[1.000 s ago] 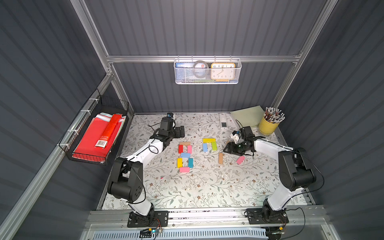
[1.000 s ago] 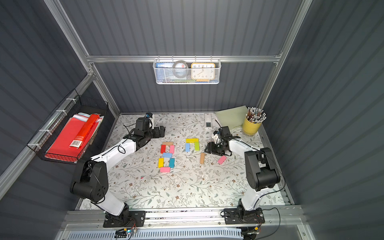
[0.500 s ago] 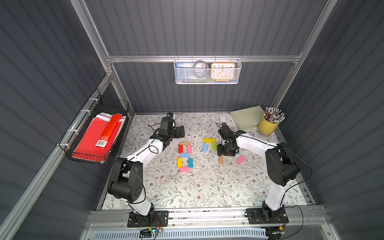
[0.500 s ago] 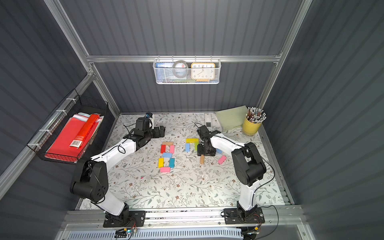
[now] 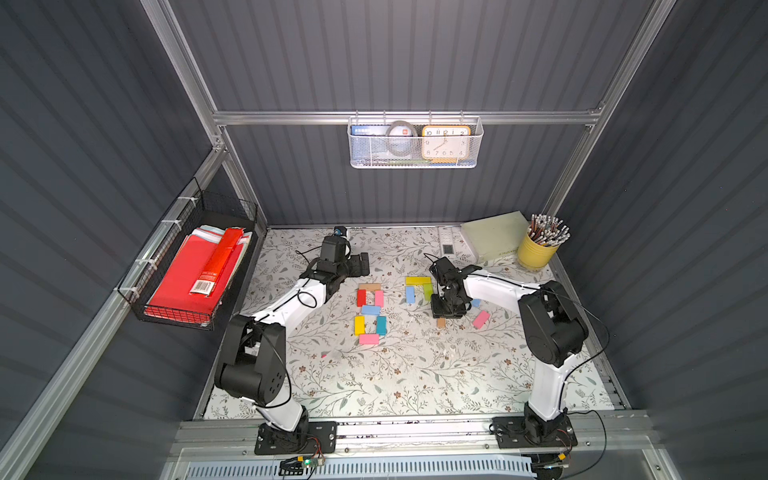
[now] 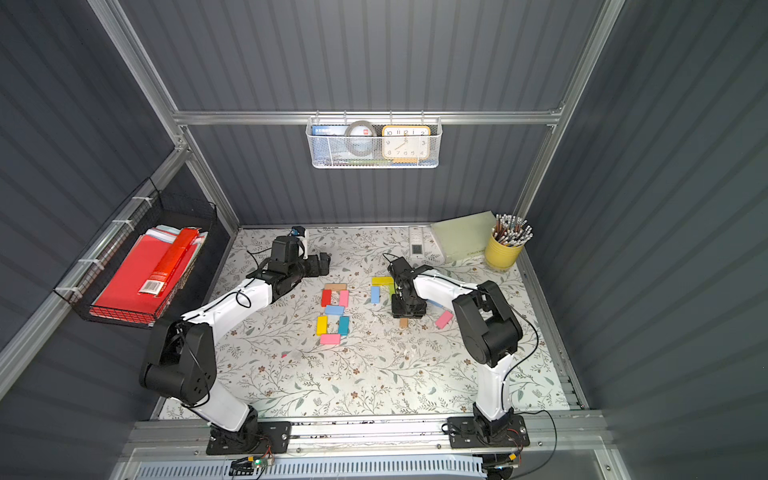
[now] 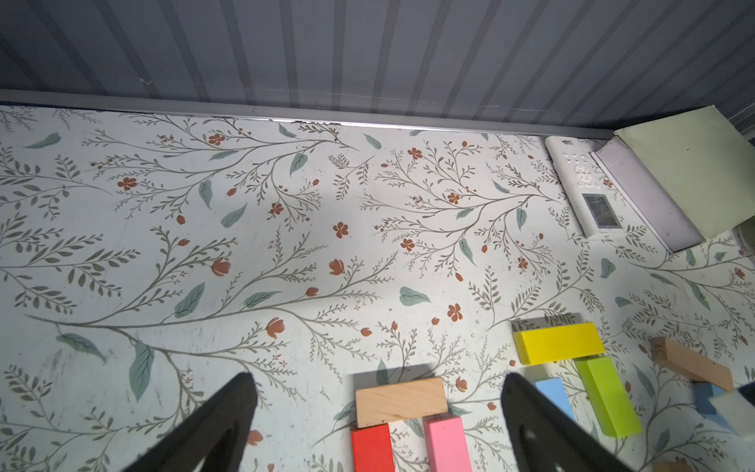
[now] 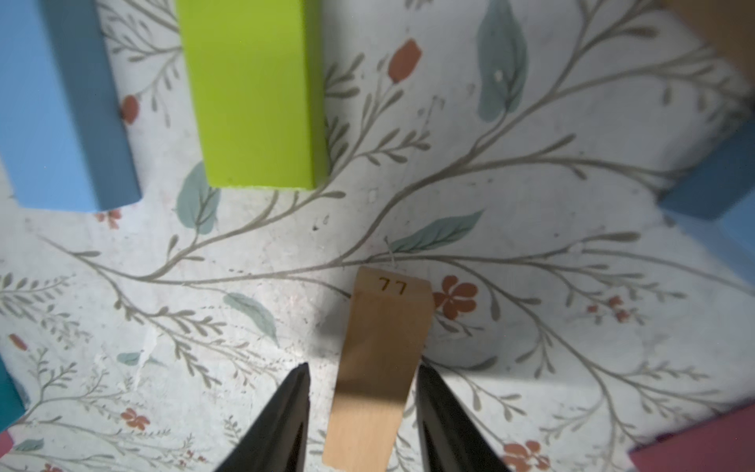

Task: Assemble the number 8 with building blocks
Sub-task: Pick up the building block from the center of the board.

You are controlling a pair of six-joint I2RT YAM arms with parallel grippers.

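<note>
Tan block [image 8: 388,310] lies flat on counter [image 5: 374,374], near green block [image 8: 253,94] — your right pincer [image 8: 362,367] straddles its narrow width, gap one side, not yet clamped; likely a crossbar. Number 8 [image 5: 369,309] looks complete alongside — left pincer [image 7: 376,376] wide, empty, keeping clear.

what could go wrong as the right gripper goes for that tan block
The right gripper straddles the tan block off-centre, a gap showing on one side only, so closing may twist it rather than grip it squarely. The green block and a light blue block lie close by; a low carry could nudge them out of line.
</note>
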